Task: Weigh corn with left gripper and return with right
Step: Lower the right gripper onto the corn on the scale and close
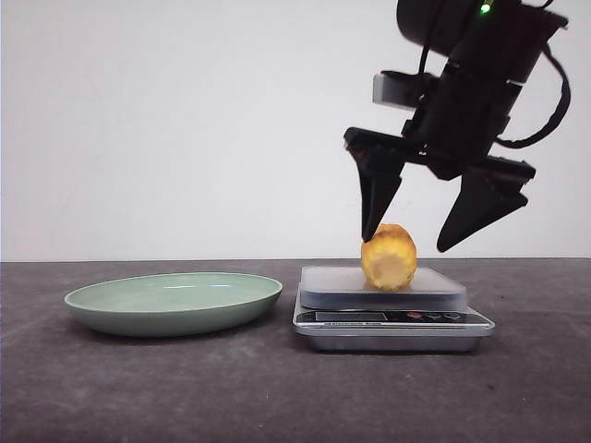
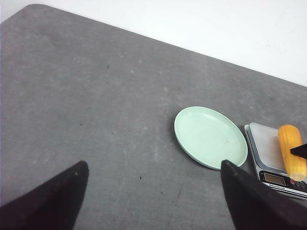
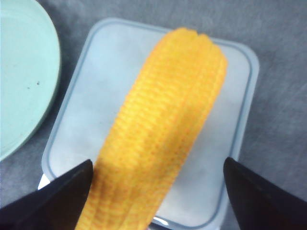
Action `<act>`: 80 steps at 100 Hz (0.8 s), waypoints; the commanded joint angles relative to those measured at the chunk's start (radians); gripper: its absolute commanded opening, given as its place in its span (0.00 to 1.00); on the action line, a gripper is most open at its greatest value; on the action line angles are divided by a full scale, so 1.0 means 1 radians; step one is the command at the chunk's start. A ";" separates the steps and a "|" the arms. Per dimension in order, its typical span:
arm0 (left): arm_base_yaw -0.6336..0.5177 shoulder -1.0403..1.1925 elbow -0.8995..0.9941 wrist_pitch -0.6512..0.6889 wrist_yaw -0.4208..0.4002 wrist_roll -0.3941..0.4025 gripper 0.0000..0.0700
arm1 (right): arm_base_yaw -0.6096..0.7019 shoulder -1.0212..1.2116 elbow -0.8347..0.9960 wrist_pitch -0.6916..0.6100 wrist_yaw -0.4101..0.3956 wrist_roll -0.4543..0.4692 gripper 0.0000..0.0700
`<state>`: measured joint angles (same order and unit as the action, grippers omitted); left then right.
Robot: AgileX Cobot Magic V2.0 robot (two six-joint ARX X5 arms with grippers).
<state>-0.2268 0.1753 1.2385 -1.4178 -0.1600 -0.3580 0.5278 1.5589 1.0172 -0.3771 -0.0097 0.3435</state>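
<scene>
A pale green plate (image 1: 174,301) sits on a dark grey worktop (image 1: 111,388) with nothing in it. Just beside it stands a small silver kitchen scale (image 1: 391,318), and the corn (image 1: 389,257) lies on the scale's platform. The corn is a cob with rows of yellow-orange bumpy kernels and a paler end. The right hand (image 1: 404,244) hangs above the corn, its two black pointed fingers spread wide to either side, released, the left fingertip close to the top of the cob. The left hand (image 2: 153,170) is also released, fingers wide apart over bare worktop, well away from the scale.
</scene>
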 commanded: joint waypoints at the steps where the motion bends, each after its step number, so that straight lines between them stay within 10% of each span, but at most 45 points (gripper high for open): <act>1: 0.000 -0.001 0.011 -0.007 -0.004 0.010 0.73 | 0.011 0.022 0.020 0.010 0.004 0.024 0.66; 21: 0.000 -0.001 0.011 -0.012 -0.005 0.010 0.73 | 0.013 0.025 0.020 0.018 -0.009 0.060 0.56; 47: 0.000 -0.001 0.011 -0.011 -0.005 0.011 0.73 | 0.020 0.025 0.020 0.014 -0.013 0.075 0.01; 80: 0.000 -0.001 0.011 -0.008 -0.005 0.010 0.73 | 0.035 -0.015 0.021 0.026 0.063 0.068 0.00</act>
<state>-0.2268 0.1753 1.2385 -1.4178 -0.1600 -0.3580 0.5518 1.5639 1.0172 -0.3653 0.0402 0.4168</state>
